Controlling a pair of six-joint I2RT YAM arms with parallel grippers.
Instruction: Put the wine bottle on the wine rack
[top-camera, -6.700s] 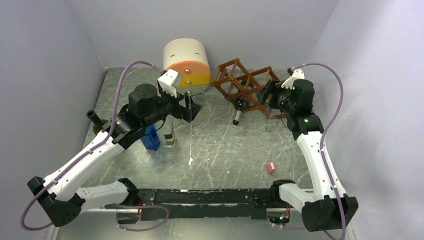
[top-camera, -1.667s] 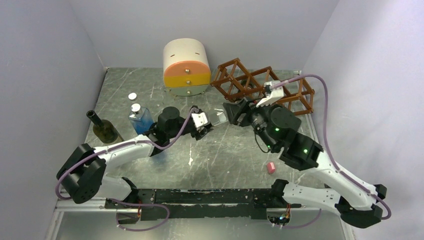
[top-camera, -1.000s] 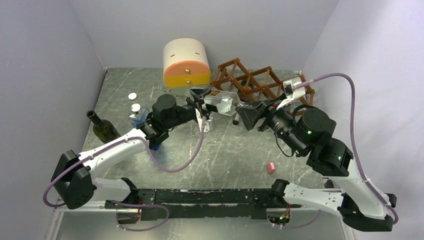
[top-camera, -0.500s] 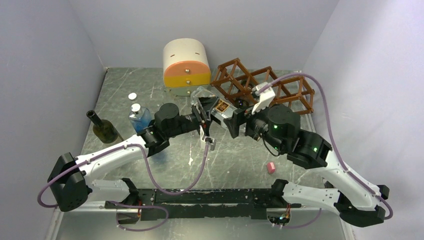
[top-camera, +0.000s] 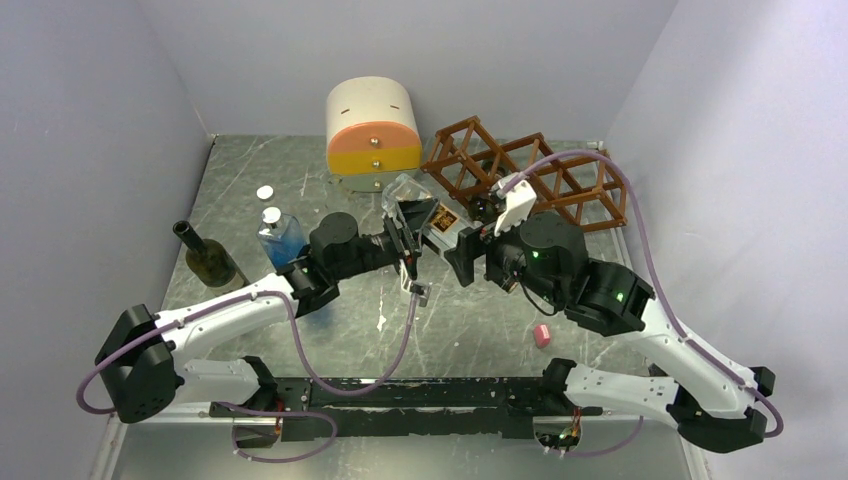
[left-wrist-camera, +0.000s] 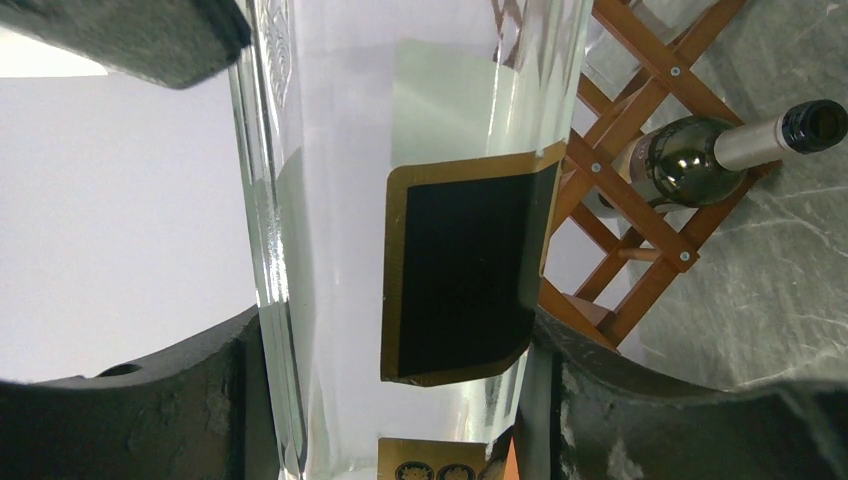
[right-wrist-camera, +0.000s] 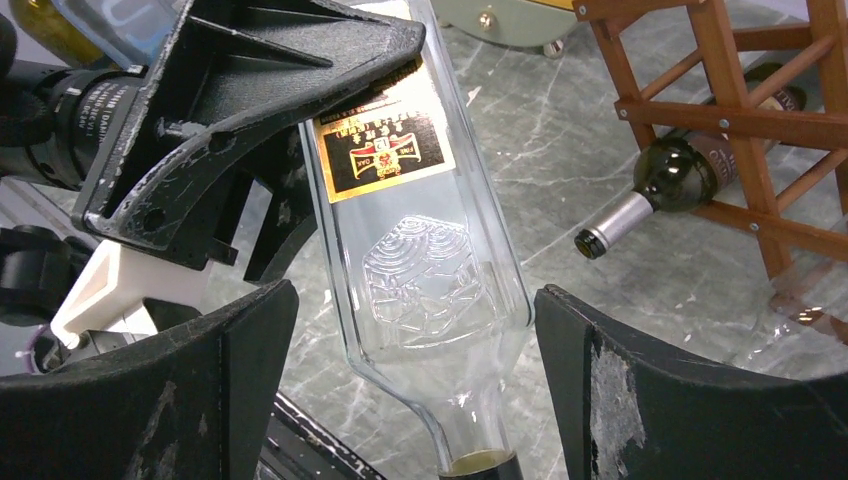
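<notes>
A few seconds back the two arms were far apart, one at the right end of the wine rack (right-wrist-camera: 730, 113) and one well off to its left. Now they meet just in front of the rack's left end. Half a second ago the right jaws sat closer round the wine bottle (right-wrist-camera: 420, 260). Now they stand wide.

From the top camera we see the clear wine bottle up in the air, above the desk (top-camera: 470, 305), tilted, just in front of the rack's left end. It is not in any cell of the rack.

The wrist cameras show the grip closer. The left wrist view shows the bottle's black and gold label. It also shows a dark bottle (left-wrist-camera: 690, 155) lying in the rack, its neck poking out the front.

The left jaws are well over half open and squeeze the clear bottle, with a finger (left-wrist-camera: 130, 410) pressed on each side of the glass.

The right jaws are spread wide around the bottle's shoulder and hold nothing. One finger (right-wrist-camera: 160, 400) is clearly apart from the glass. The other is very near it, and we cannot tell if it touches.
</notes>
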